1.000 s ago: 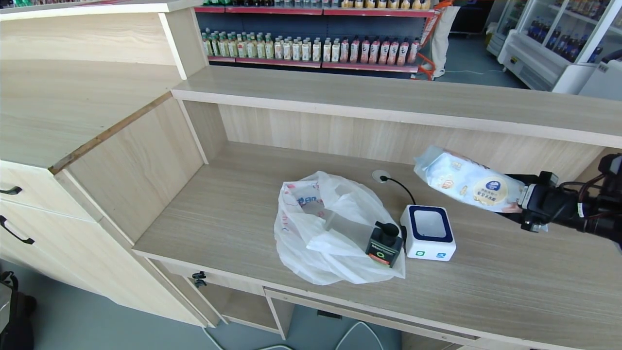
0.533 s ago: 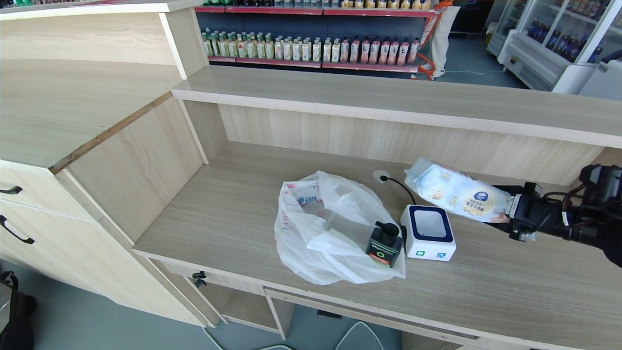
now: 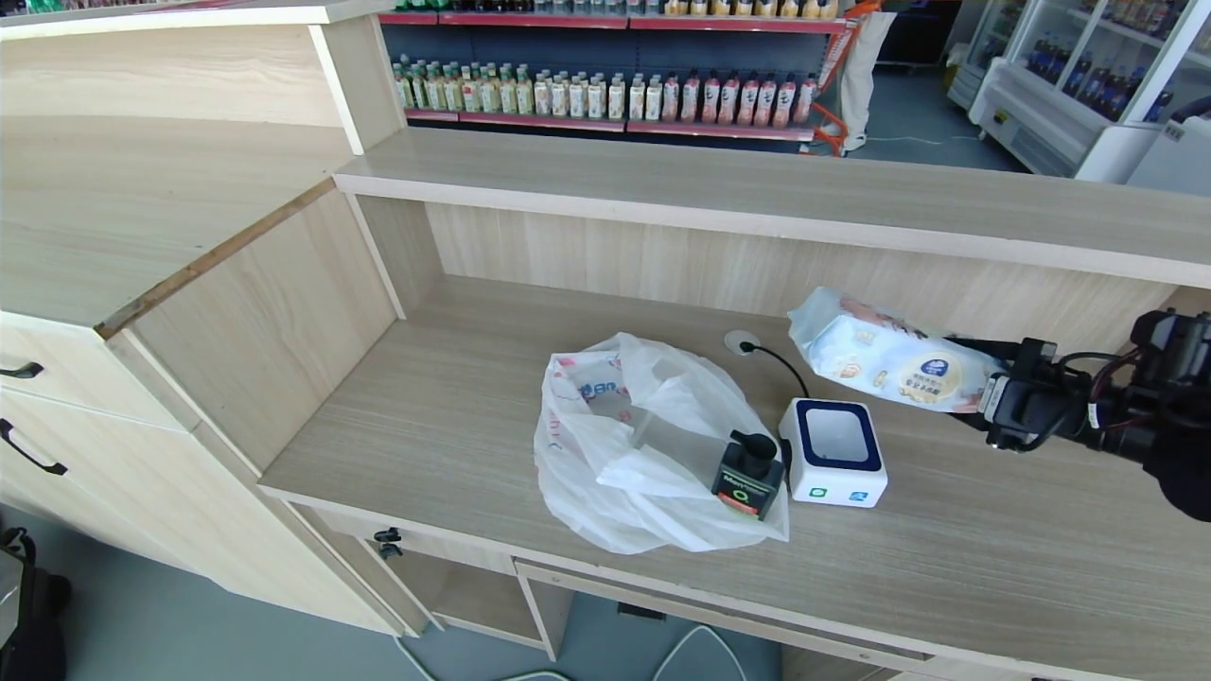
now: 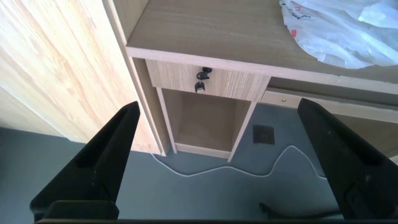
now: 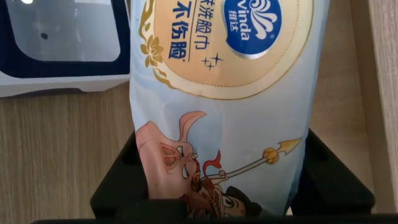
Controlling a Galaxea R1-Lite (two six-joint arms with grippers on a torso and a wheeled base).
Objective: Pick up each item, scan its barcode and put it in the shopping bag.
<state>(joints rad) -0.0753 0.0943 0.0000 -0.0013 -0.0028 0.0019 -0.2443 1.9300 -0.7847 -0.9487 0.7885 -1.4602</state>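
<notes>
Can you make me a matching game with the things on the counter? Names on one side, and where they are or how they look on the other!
1. shopping bag
2. scanner
3. light blue pack

A. held in the right gripper
B. white box with a dark blue frame
C. lying crumpled on the counter

Pairs: 1-C, 2-B, 3-A.

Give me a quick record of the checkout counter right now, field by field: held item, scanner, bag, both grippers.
held item: soft pack, off the counter, lying tilted, behind and to the right of the scanner
right gripper: fingers shut on one end of the pack
scanner: white box on the counter, window facing up
shopping bag: white plastic, crumpled, left of the scanner
black pump bottle: between bag and scanner
left gripper: fingers open, holding nothing, low by the counter's front
</notes>
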